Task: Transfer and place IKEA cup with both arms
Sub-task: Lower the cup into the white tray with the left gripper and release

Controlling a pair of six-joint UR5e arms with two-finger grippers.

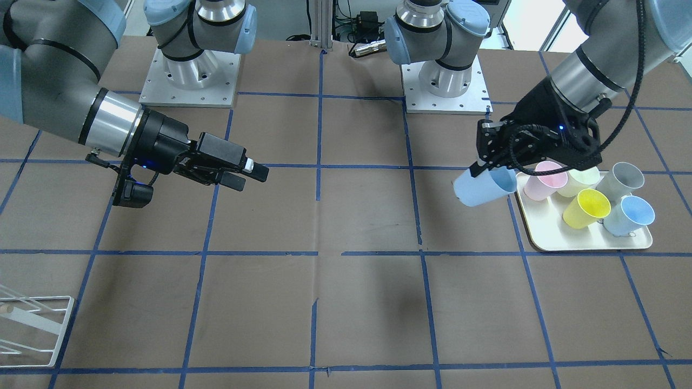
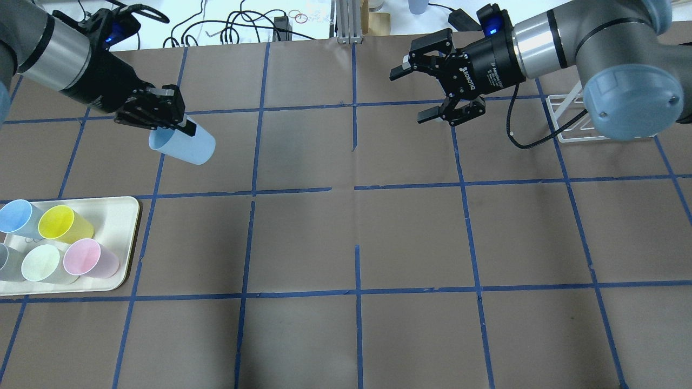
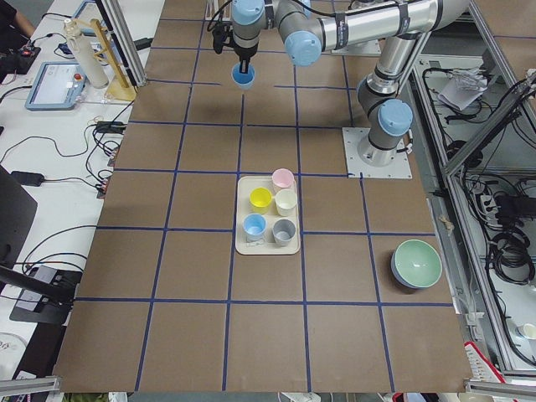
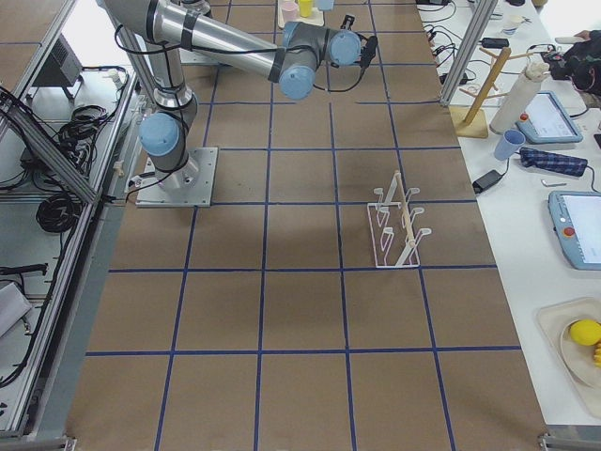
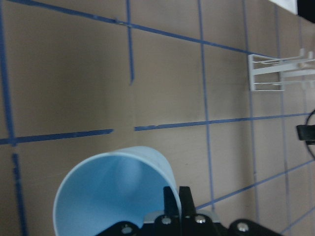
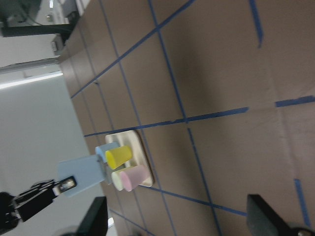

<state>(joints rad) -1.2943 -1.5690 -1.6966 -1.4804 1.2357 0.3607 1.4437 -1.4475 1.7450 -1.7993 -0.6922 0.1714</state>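
Note:
My left gripper is shut on the rim of the light blue IKEA cup and holds it tilted on its side above the table, beyond the tray. The cup also shows in the front-facing view, and its open mouth is at the lower left of the left wrist view. My right gripper is open and empty. It hangs above the table's far right and points toward the cup, well apart from it. The right wrist view shows the cup far off.
A cream tray at the near left holds the blue twin cup and yellow, pink, pale green and grey cups. A white wire rack stands at the far right. A green bowl sits near the left arm's base.

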